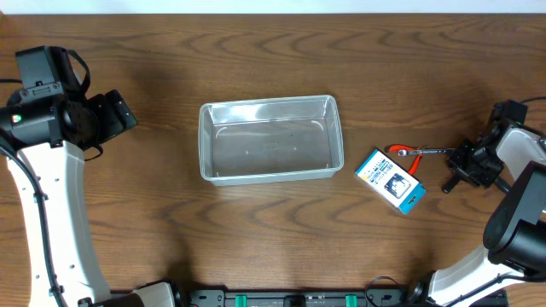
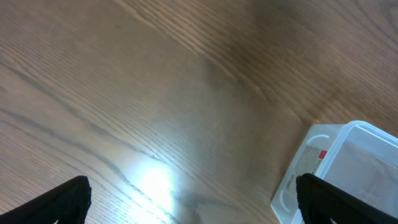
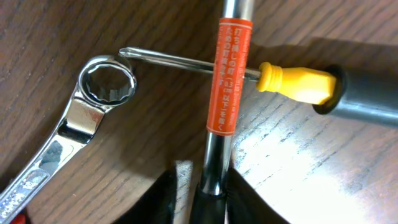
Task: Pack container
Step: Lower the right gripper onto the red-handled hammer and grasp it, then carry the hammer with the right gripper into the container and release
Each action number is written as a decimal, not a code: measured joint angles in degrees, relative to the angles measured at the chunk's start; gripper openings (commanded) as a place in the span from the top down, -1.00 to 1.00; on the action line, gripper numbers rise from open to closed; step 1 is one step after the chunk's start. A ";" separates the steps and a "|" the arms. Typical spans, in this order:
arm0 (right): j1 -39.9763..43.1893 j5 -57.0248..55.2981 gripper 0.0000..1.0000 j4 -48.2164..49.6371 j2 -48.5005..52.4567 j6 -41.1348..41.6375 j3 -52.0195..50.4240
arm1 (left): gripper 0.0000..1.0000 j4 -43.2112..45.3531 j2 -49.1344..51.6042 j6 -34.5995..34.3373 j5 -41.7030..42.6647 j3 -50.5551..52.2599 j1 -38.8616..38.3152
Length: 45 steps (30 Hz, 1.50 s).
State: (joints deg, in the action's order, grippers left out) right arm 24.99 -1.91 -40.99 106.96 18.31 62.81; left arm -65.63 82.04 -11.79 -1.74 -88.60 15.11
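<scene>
The clear plastic container (image 1: pixel 334 136) stands empty at the table's middle; its corner shows in the left wrist view (image 2: pixel 336 162). My left gripper (image 2: pixel 193 202) is open and empty over bare wood left of it (image 1: pixel 119 113). My right gripper (image 3: pixel 202 177) is at the far right (image 1: pixel 461 164), narrowly open. Its fingers straddle the black handle of a chrome tool with an orange label (image 3: pixel 228 74), with a small gap on the left side. That tool lies across a yellow-and-grey screwdriver (image 3: pixel 298 84). A chrome ring wrench (image 3: pixel 93 99) lies beside them.
A small blue-and-white box (image 1: pixel 390 180) lies between the container and the tools (image 1: pixel 422 153). The table's far edge runs along the top of the overhead view.
</scene>
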 measured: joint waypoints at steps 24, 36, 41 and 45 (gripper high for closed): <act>-3.06 -0.68 0.98 -6.93 -5.84 -2.71 5.01 | -0.96 0.00 0.00 0.00 0.00 0.00 0.00; -27.17 5.62 0.98 -11.87 -16.98 -23.87 21.40 | -0.96 -0.02 0.00 0.00 0.00 0.00 0.00; -36.98 10.43 0.98 -11.69 -16.59 -32.79 21.40 | -0.96 -0.07 0.00 0.00 0.00 0.00 0.00; -42.62 14.88 0.98 -11.69 -16.55 -40.04 21.40 | -0.96 -0.07 0.00 0.00 0.00 0.00 0.00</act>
State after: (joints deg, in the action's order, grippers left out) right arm -17.63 12.97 -52.69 90.41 -21.74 84.20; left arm -65.69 82.04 -11.79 -1.74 -88.60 15.11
